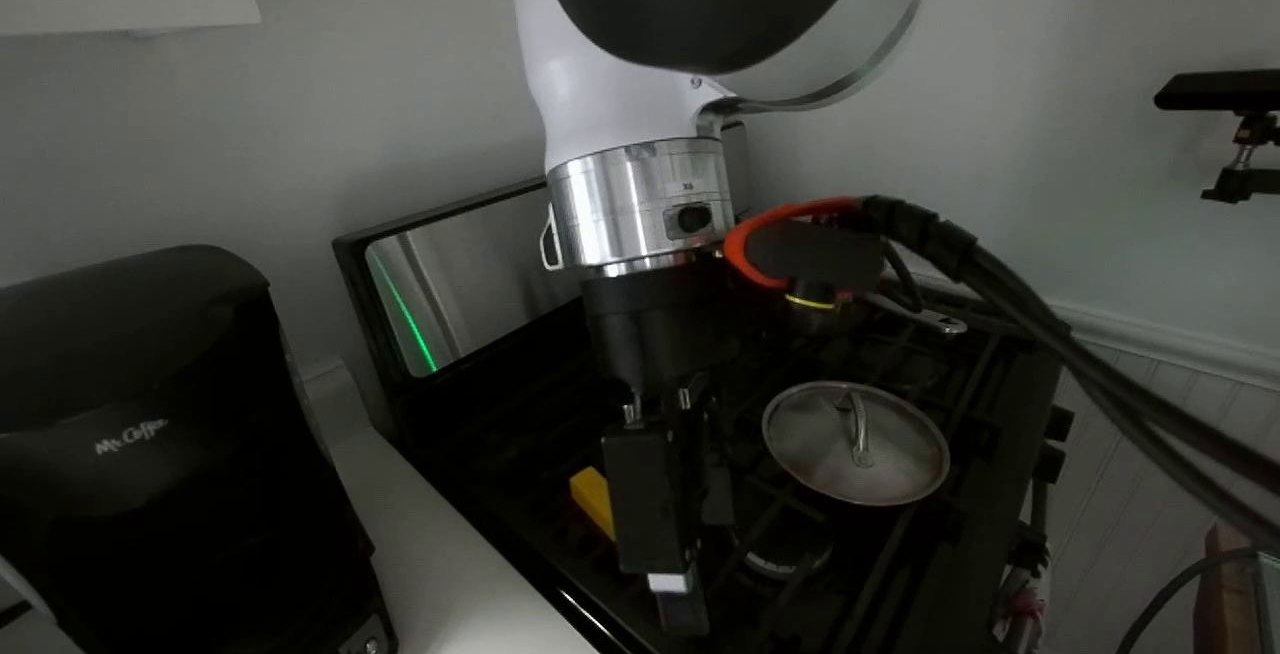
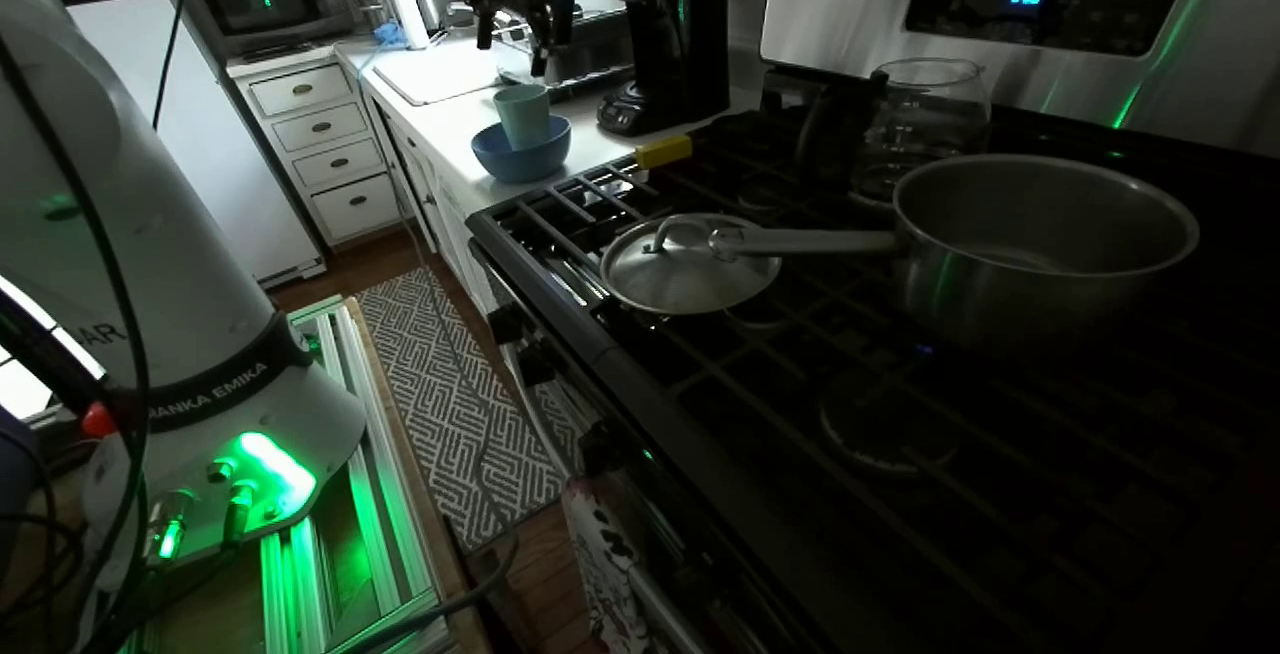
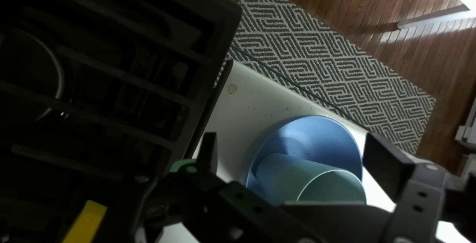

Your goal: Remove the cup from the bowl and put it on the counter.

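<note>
The cup (image 2: pixel 523 114) is pale green, tapered and without a handle. It stands inside the blue bowl (image 2: pixel 540 162), leaning slightly. The bowl rests on the whitish counter (image 2: pixel 592 140) beside the stove. My gripper (image 2: pixel 512 49) is open and empty above the cup, apart from it. In the wrist view the fingers of the gripper (image 3: pixel 295 152) lie on either side of the cup (image 3: pixel 282 176) and bowl (image 3: pixel 327 139); the gripper's body hides the near part of both. In an exterior view the gripper (image 1: pixel 678 599) hangs low in the picture; cup and bowl do not show there.
A black coffee maker (image 2: pixel 700 34) stands behind the bowl. The black stove (image 2: pixel 720 434) adjoins the counter. It holds a yellow block (image 2: pixel 664 152), a lid (image 2: pixel 690 274), a glass carafe (image 2: pixel 925 124) and a metal pot (image 2: pixel 1000 284). The counter's front edge runs close to the bowl.
</note>
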Available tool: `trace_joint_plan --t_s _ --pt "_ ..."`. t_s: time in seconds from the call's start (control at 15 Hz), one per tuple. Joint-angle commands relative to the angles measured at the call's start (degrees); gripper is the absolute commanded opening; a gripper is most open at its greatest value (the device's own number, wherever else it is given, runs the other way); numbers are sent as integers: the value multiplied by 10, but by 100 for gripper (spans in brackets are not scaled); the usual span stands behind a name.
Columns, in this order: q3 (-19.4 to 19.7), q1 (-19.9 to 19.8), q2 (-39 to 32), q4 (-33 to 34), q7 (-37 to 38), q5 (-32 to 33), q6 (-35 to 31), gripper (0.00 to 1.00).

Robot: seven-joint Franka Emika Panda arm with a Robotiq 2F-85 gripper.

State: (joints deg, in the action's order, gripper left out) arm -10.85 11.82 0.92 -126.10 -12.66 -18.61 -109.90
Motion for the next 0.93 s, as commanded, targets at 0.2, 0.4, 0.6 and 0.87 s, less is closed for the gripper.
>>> trace_joint_plan --t_s 0.2,0.4,0.6,0.87 --pt "-6 4 21 -27 -145 84 -36 100" --pt "-2 -2 2 -11 -118 66 -16 100" --pt "-5 0 3 -30 -99 43 -113 100" --pt "-15 7 -20 -39 -81 29 -246 100"
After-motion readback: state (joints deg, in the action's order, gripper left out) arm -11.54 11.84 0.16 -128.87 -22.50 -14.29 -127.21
